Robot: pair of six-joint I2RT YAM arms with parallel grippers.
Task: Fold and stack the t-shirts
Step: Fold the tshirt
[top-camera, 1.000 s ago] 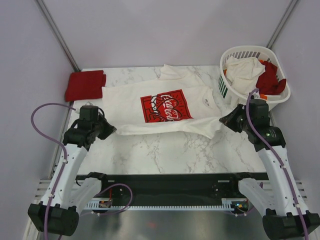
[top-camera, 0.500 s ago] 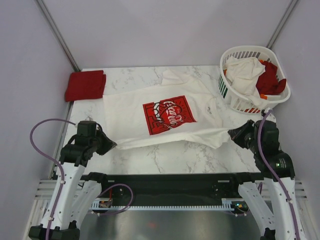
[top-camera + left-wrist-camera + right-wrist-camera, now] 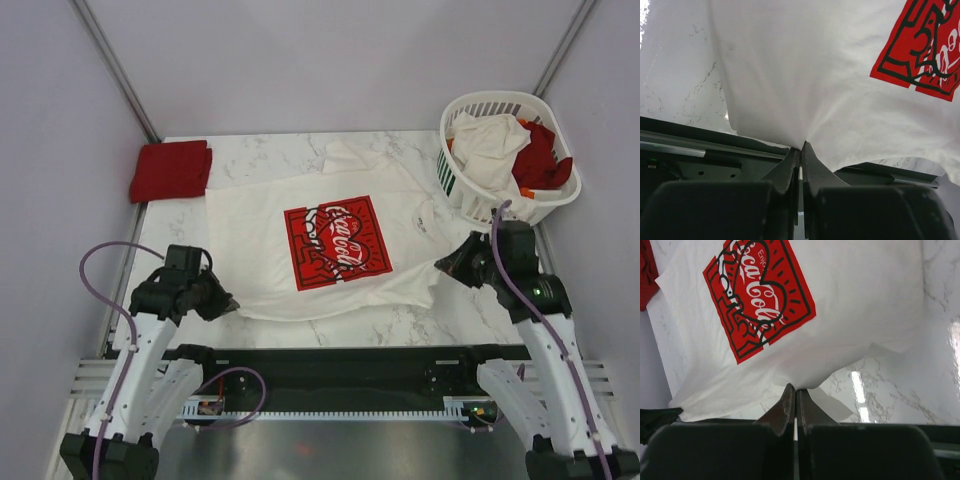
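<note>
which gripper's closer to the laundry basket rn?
Right. The right gripper sits just on the near side of the laundry basket, pinching the cream t-shirt; the left gripper pinches its opposite corner, across the table.

Left arm [image 3: 135,345], right arm [image 3: 555,345]: white shells, black joints and bases, purple cable [image 3: 100,250] looping along each. Left gripper [image 3: 801,150], right gripper [image 3: 796,390]: black, tapered.

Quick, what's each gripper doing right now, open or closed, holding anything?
Left gripper: closed, pinching a near corner of the cream t-shirt.
Right gripper: closed, pinching the same shirt's other near corner.
</note>
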